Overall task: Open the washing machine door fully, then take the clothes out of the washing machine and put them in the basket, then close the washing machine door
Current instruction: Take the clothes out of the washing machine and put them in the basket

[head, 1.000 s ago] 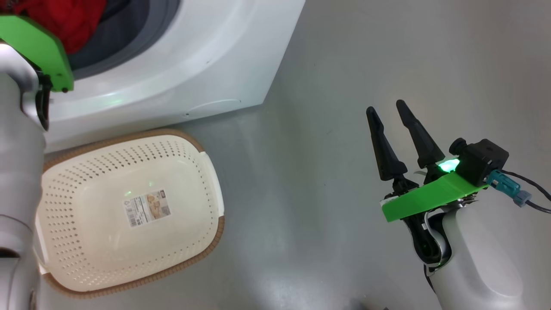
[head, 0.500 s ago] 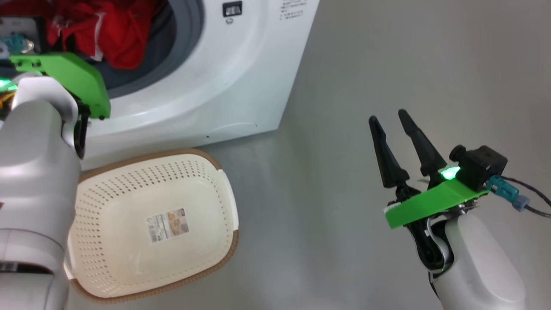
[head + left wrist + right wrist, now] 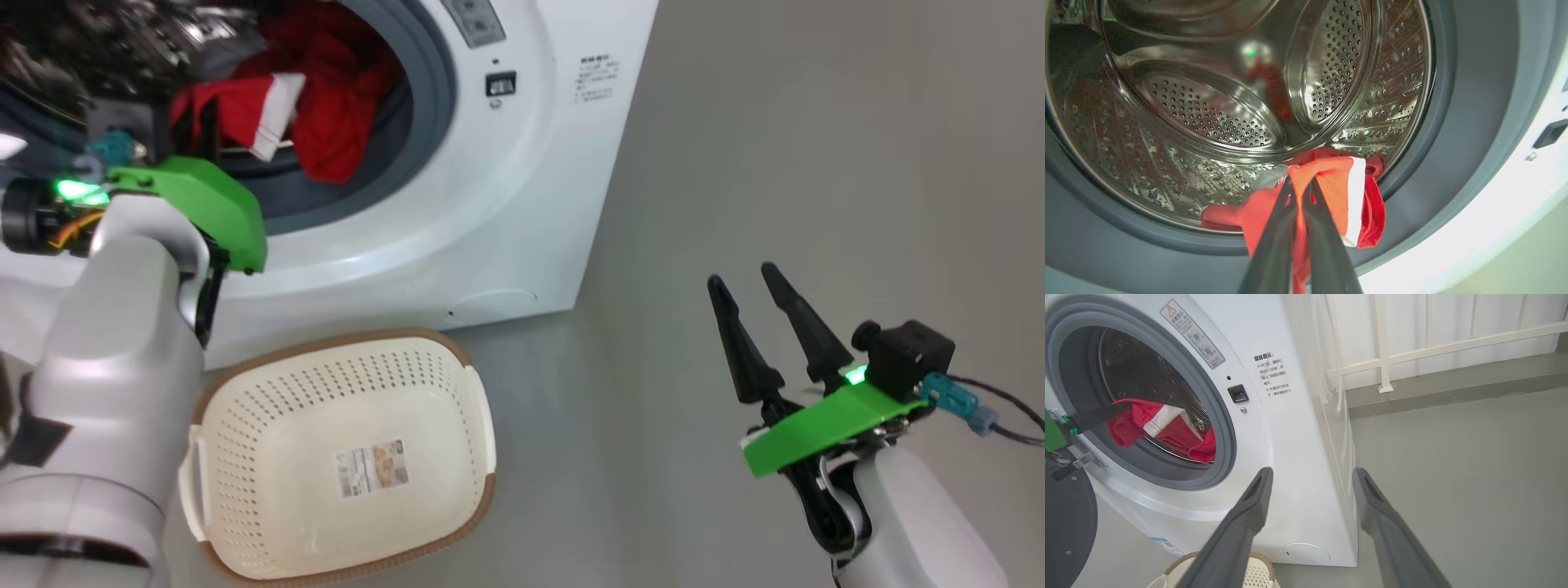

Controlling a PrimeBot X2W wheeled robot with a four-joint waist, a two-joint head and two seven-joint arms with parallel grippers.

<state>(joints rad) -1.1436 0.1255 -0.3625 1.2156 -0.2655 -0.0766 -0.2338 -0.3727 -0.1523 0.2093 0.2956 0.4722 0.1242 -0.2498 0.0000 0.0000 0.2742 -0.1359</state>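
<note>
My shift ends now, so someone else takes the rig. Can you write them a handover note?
Left claw: shut on the clothes, red fabric at the washing machine mouth.
Right claw: open, empty, above the floor right of the machine.
Washing machine door: open.
Basket: on the floor before the machine, no clothes inside.
Done: door opened, clothes gripped.
Left: drop clothes in basket, close door.

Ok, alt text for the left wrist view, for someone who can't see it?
The left fingers are shut on red clothes with white trim at the front lip of a perforated steel drum. A grey ring surrounds the drum's mouth.
</note>
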